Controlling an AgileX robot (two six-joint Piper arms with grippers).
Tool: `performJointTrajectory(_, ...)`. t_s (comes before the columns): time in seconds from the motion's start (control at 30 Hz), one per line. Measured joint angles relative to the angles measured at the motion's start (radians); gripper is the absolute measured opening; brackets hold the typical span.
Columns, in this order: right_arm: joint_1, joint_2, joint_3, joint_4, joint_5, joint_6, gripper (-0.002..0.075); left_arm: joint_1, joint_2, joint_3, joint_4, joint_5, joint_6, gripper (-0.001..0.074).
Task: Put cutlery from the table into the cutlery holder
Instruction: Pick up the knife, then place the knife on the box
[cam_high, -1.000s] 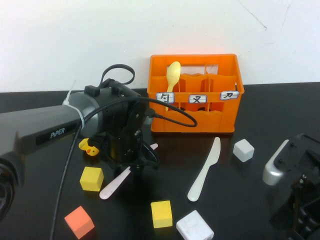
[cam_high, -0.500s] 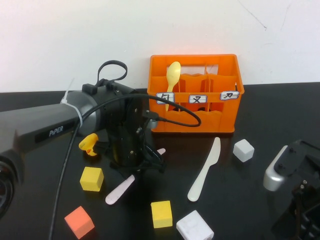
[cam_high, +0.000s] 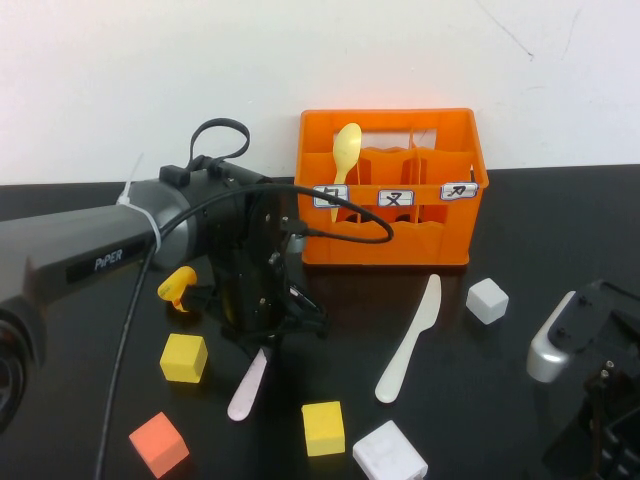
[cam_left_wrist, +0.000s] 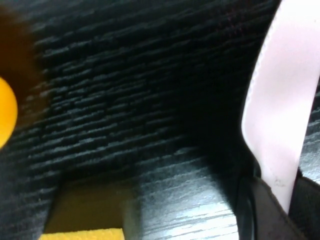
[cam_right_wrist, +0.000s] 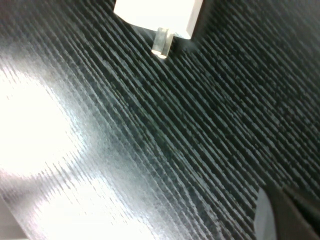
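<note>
My left gripper (cam_high: 266, 340) sits left of centre in the high view, low over the flat matte black table (cam_high: 520, 220), clamped near the middle of the slim pale pink plastic knife (cam_high: 248, 386); the left wrist view shows that blade (cam_left_wrist: 282, 105) pinched between the dark fingers (cam_left_wrist: 267, 210). The knife's near end points toward the bottom of the frame, between a yellow cube (cam_high: 184, 358) and a second yellow cube (cam_high: 323, 428). Just right of centre lies the cream-white plastic knife (cam_high: 410, 338), flat on the table. Above it stands the orange plastic crate (cam_high: 388, 188) with 3 compartments: the leftmost holds the pale yellow plastic spoon (cam_high: 345, 160) upright, bowl up. My right gripper (cam_high: 600, 420) is parked at the lower right, fingers closed.
</note>
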Motion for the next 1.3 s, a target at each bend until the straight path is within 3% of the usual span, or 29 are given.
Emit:
performJointTrajectory(0.23, 0.000, 0.000, 0.000, 0.000, 0.000, 0.000, -0.0002, 0.000, -0.066, 0.022, -0.025, 0.032, -0.048, 0.0091)
performJointTrajectory(0.6, 0.000, 0.000, 0.000, 0.000, -0.004, -0.002, -0.0002, 0.000, -0.347, 0.024, -0.030, 0.035, -0.058, 0.0091)
performJointTrajectory(0.9, 0.000, 0.000, 0.000, 0.000, -0.012, -0.003, -0.0002, 0.000, -0.454, 0.024, -0.046, -0.409, -0.137, 0.0091)
performJointTrajectory(1.3, 0.000, 0.000, 0.000, 0.001, -0.028, -0.003, -0.0002, 0.000, -0.344, 0.027, -0.165, -0.823, -0.151, 0.0091)
